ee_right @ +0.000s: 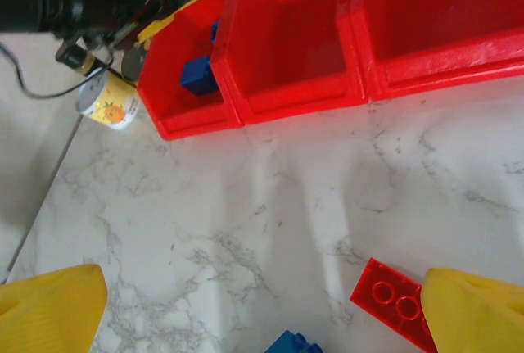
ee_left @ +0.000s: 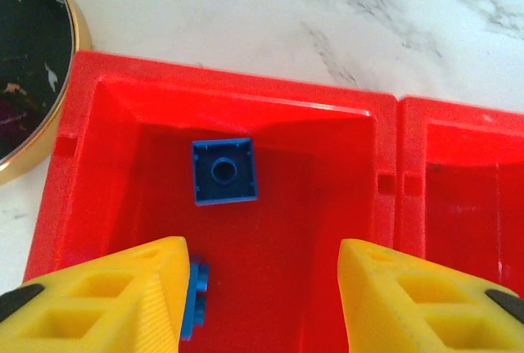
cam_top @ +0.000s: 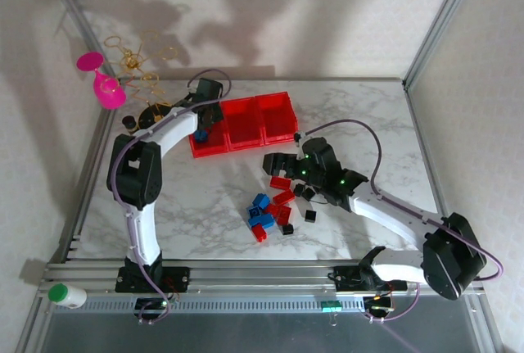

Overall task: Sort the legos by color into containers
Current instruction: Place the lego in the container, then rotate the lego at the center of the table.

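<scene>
red oblong two-stud brick [ee_right: 391, 302] is what the next pick looks to turn on. in the right wrist view it lies off-centre from the right gripper [ee_right: 266, 308], over by the right-hand finger rather than midway. its long axis slants, the end nearer the row of bins [cam_top: 246, 124] pointing into the gap and the other end hidden behind that finger. those jaws stand as wide as they go, nothing between them, so i judge a sideways shift and a twist of the wrist are needed before they can close across its short sides

the right arm is clearly the nearer one: its gripper [cam_top: 278, 165] hovers between the bins and the loose pile [cam_top: 270, 210] of blue, red and black bricks. the left gripper [ee_left: 262, 287] hangs over the left-end bin [ee_left: 221, 91], jaws parted and gripping nothing. one blue brick [ee_left: 223, 171] lies flat on that bin's floor and a second blue brick [ee_left: 195, 300] sits right beside the left finger
</scene>
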